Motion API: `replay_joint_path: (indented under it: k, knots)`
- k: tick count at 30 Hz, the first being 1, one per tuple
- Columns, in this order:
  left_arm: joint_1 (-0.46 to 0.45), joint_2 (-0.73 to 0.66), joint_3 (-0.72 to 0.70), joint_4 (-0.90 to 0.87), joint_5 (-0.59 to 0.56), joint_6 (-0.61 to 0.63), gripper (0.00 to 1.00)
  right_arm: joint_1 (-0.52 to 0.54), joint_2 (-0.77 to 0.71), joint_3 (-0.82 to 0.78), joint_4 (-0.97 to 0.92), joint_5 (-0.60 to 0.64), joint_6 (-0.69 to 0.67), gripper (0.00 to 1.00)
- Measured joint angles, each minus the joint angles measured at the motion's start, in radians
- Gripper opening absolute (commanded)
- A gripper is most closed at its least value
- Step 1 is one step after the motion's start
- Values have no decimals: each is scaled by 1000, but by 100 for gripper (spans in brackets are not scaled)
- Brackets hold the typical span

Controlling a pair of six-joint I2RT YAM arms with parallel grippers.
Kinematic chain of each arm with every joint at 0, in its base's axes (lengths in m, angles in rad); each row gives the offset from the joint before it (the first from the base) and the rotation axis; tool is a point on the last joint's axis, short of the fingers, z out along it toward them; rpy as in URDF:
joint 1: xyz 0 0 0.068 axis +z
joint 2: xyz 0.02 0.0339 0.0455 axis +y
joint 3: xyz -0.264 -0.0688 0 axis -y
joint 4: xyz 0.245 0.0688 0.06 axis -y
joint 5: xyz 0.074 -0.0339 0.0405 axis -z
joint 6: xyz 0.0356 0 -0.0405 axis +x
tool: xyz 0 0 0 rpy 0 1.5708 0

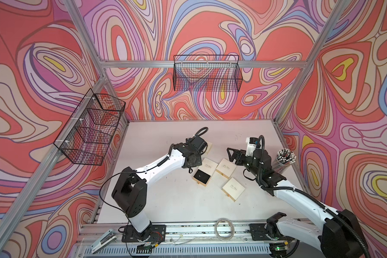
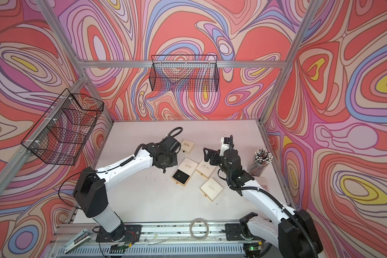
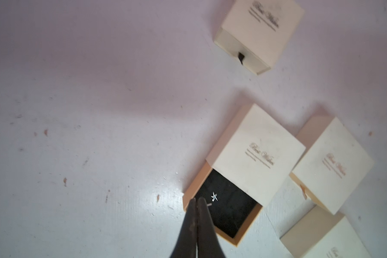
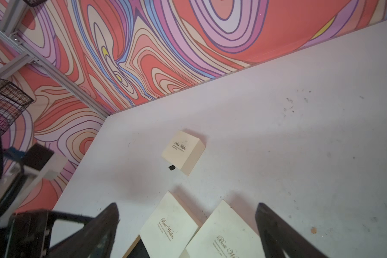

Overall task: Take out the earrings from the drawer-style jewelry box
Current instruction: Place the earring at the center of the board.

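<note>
The open jewelry box's tan drawer [image 3: 247, 224] is pulled out from under its cream sleeve [image 3: 255, 154]. On its black lining lies one of the earrings [image 3: 213, 196], a tiny silvery star, which also shows in a top view as a pale speck [image 1: 202, 176]. My left gripper [image 3: 197, 200] is shut, its tips over the drawer's corner close to the star. A pale sliver [image 3: 209, 203] shows beside one finger; I cannot tell whether it is held. My right gripper [image 4: 188, 205] is open and holds nothing, hovering above two cream boxes [image 4: 170, 225].
Three more cream boxes lie closed: [image 1: 225, 168], [image 1: 233, 188], and one [image 2: 187, 146] behind the left wrist. A clear cup of black white-tipped sticks [image 1: 285, 158] stands at the table's right edge. Wire baskets [image 1: 207, 73] [image 1: 92, 129] hang on the walls.
</note>
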Motion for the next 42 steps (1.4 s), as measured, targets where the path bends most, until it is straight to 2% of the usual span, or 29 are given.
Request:
replay_joint_path:
  k: [4, 9, 14, 17, 21, 42]
  knots:
    - [139, 4, 0, 11, 14, 29, 0, 40, 37, -5, 58, -31, -2, 98]
    - [253, 72, 36, 24, 29, 66, 0, 119, 168, 5, 120, -88, -4, 98]
    - [282, 109, 47, 26, 33, 85, 0, 139, 200, 5, 126, -114, -6, 98]
    - [327, 224, 172, 36, 40, 108, 0, 146, 268, 39, 153, -122, -6, 98]
    - [397, 332, 214, 55, 33, 126, 0, 153, 317, 42, 153, -122, -6, 98]
    - [451, 502, 325, 66, 33, 168, 0, 159, 334, 51, 154, -116, -6, 98]
